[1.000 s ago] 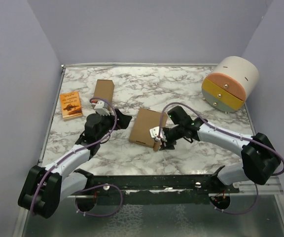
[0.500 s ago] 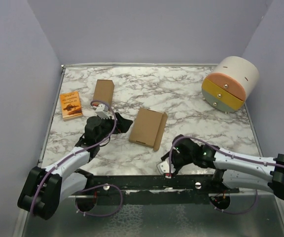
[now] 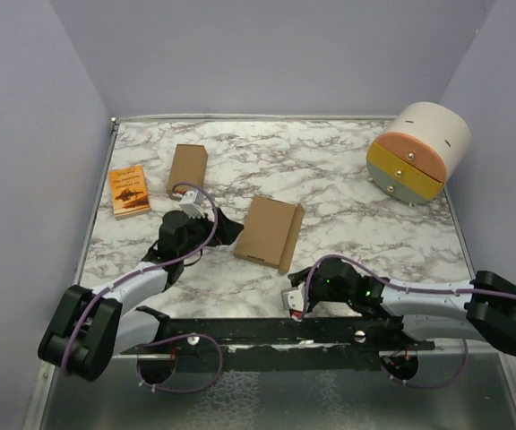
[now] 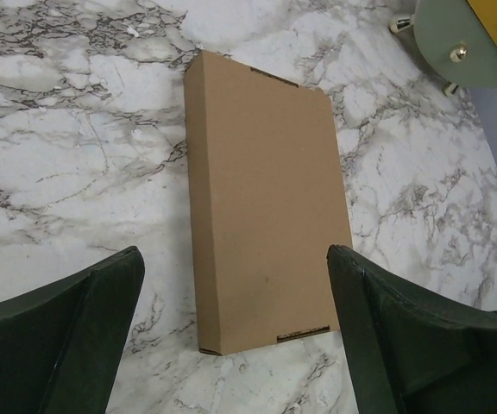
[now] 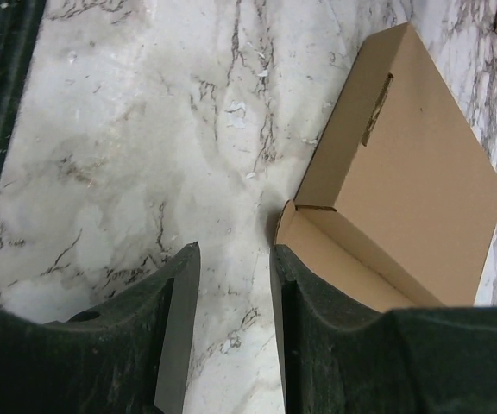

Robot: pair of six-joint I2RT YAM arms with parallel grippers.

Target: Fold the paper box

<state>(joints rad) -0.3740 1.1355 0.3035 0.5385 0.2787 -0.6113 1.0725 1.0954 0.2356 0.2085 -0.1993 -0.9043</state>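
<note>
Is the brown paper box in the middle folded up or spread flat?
Folded up. The paper box lies on the table as a shallow box with one long side flap still open, side walls standing, top face covering it.

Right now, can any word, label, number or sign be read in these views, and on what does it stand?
orange booklet: dark lines of print and a picture on its cover, too small to read.
paper box: plain brown, no print visible.
narrower cardboard box: no print visible.
round drawer unit: no lettering visible.
Nothing can be quoted.
</note>
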